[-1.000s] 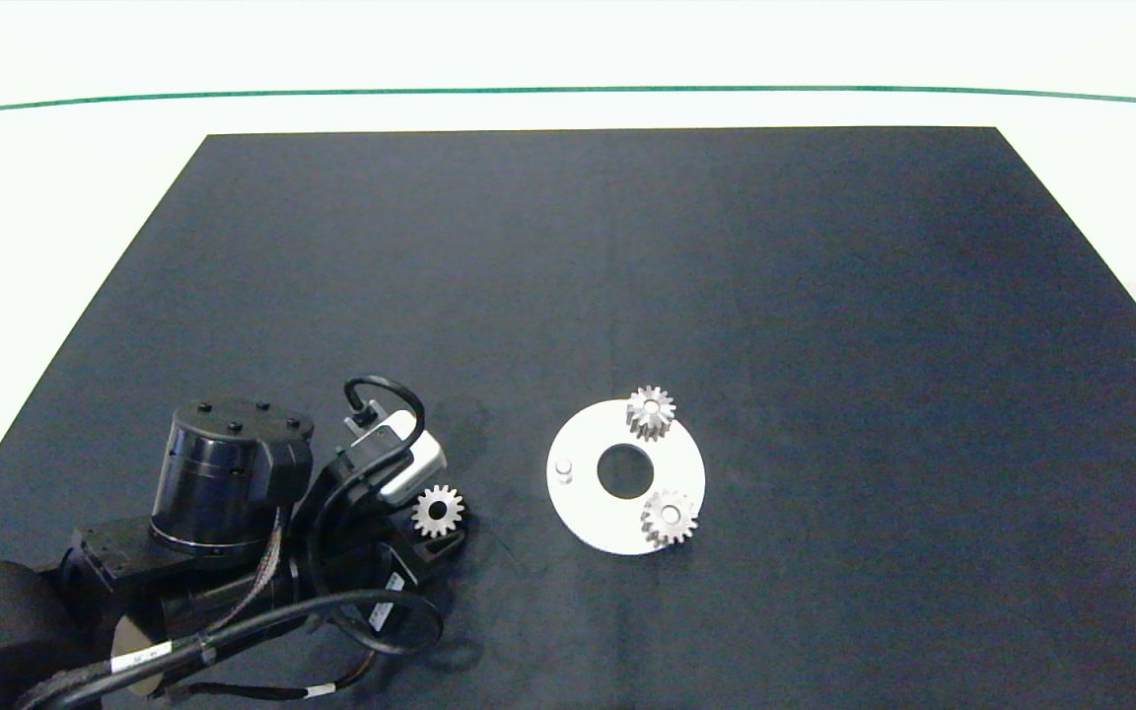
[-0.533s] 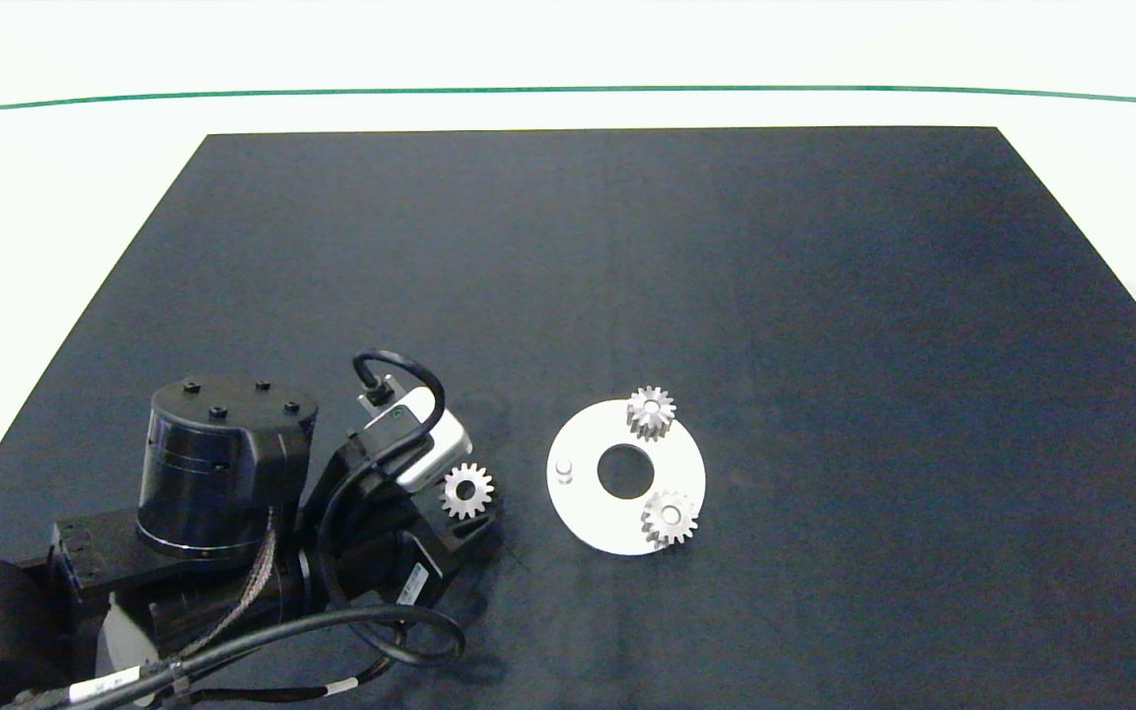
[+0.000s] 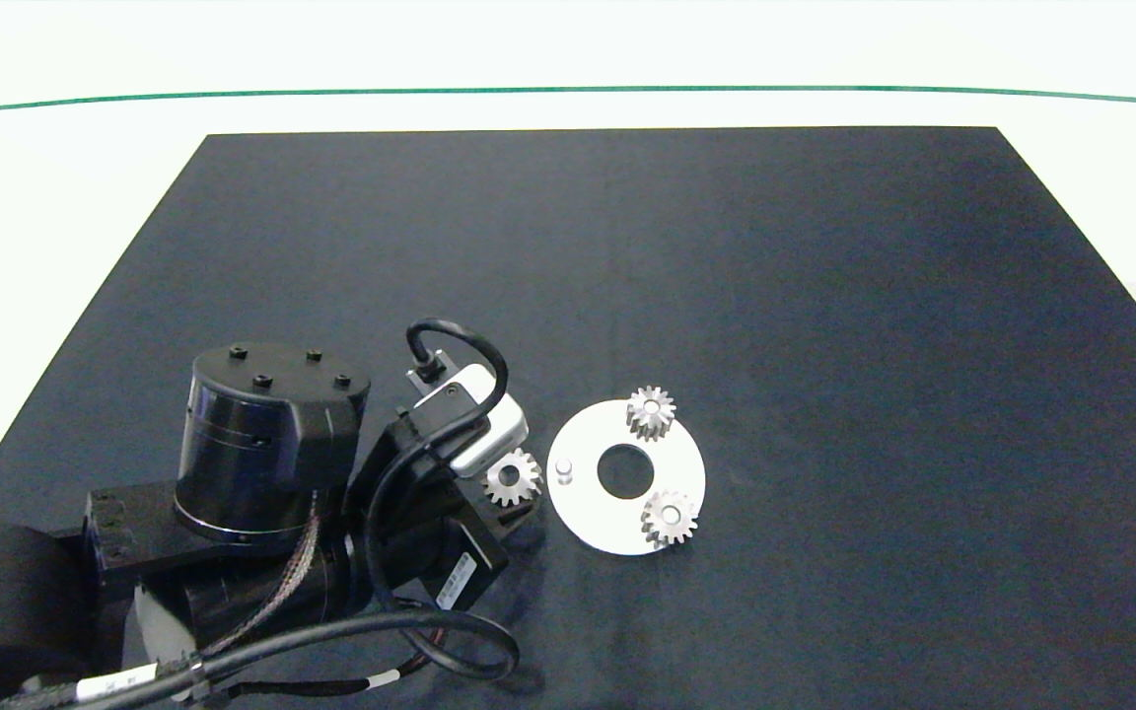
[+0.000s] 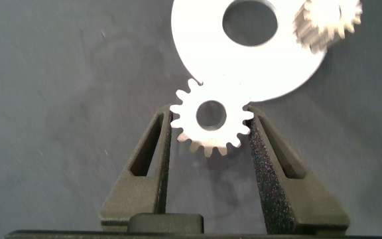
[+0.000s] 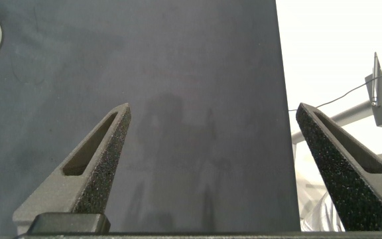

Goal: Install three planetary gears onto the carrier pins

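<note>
We are carrying the third small silver-grey metal gear (image 3: 513, 477), pinched in our left tool (image 4: 211, 126), closer to the flat white round disc's (image 3: 583, 518) one bare whitish pin (image 3: 564, 472), near the worktop's middle.

even bright overhead light; white surround (image 3: 568, 49) glares, gears cast soft shadows, edges slightly curved.

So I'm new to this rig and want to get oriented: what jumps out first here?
The white disc sits near the middle of the black mat, with two planetary gears already on its pins and one carrier pin bare. Just left of it, the left gripper holds the third gear at the disc's edge.
</note>
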{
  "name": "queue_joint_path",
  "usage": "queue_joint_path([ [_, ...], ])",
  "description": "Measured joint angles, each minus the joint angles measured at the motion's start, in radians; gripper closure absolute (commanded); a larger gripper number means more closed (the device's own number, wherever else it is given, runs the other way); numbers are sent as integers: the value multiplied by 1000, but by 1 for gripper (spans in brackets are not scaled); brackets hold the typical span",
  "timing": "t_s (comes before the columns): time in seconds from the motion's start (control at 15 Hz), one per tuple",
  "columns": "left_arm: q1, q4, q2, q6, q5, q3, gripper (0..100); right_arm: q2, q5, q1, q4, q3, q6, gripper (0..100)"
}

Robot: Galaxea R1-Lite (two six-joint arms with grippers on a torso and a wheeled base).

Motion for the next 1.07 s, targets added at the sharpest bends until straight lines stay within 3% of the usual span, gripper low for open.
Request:
queue_joint_path([
  [0.13, -2, 0, 12, 0, 1, -23, 93, 0, 0, 0, 0, 0, -1, 0],
  [0.33, -6, 0, 43, 1, 22, -53, 93, 0, 1, 0, -1, 0, 0, 0],
  [1.07, -27, -4, 135, 1, 27, -100, 93, 1, 2, 1, -1, 8, -1, 0],
])
